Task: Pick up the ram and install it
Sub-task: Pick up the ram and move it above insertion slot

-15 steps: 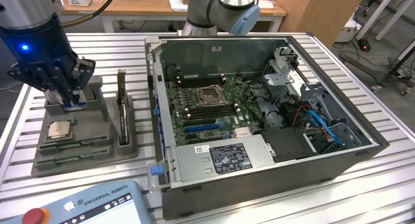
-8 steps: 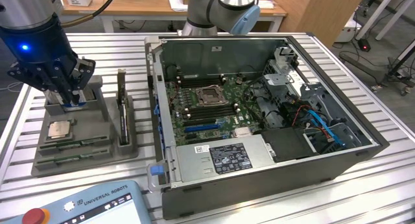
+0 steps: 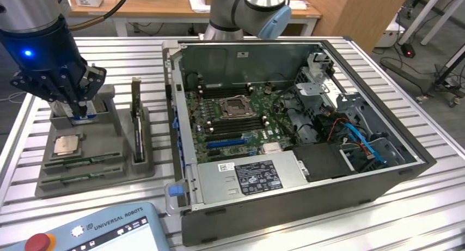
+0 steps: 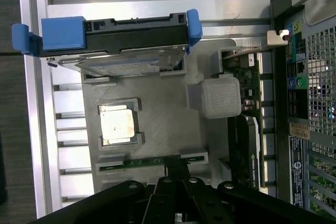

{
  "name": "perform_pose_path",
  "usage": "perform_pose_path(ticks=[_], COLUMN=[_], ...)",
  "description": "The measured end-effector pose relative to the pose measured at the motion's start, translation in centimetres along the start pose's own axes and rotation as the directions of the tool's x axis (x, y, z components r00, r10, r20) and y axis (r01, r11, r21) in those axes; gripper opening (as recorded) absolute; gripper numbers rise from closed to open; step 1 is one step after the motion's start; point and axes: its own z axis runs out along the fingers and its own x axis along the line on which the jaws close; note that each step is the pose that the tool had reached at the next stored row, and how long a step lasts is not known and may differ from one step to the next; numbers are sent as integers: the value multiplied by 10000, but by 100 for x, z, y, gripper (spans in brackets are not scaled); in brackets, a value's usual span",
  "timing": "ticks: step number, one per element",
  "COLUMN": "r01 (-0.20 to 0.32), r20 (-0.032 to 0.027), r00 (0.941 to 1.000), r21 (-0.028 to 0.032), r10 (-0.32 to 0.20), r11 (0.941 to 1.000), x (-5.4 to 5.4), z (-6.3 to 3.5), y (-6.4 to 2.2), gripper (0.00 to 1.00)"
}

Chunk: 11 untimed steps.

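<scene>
Exterior view, with a dial laid flat over the scene and 12 o'clock at the far edge. On the slatted tabletop point(image 3: 421, 207), an open case point(image 3: 291, 213) in the middle, with the motherboard point(image 3: 218, 128) bared inside. At 9 o'clock from the case, just beside it, a grey tray point(image 3: 109, 172). Standing on edge along the tray's 3 o'clock side, a dark card point(image 3: 136, 123). Near the tray's middle, a square silver chip point(image 3: 67, 145). At 6 o'clock from the chip, just beside it, the ram point(image 3: 80, 163), standing on edge in its own slot. At 6 o'clock from the ram, a second stick point(image 3: 73, 178) in the next slot. Over the tray's 12 o'clock end, the pincer point(image 3: 78, 114). At 6 o'clock from the tray, part of a pendant point(image 3: 95, 229).

Wrist view, looking down on the tray point(image 4: 168, 124): the chip point(image 4: 119, 124), a drive point(image 4: 126, 30) with blue ends, and the card point(image 4: 247, 145) on edge beside the case. Beside the chip, the ram point(image 4: 142, 161), seated level in its slot, crossed right of its middle by the pincer point(image 4: 177, 167). Pincer closed right down, no gap between the tips. The tips hang above the ram.
</scene>
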Motion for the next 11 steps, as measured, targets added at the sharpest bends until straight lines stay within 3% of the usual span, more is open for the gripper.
perform_pose_path(ticks=[11], r01=[0], r20=[1], r00=[10000], r21=[0], r10=[0], r11=[10000], x=[0], z=[0], y=[0], gripper=[10])
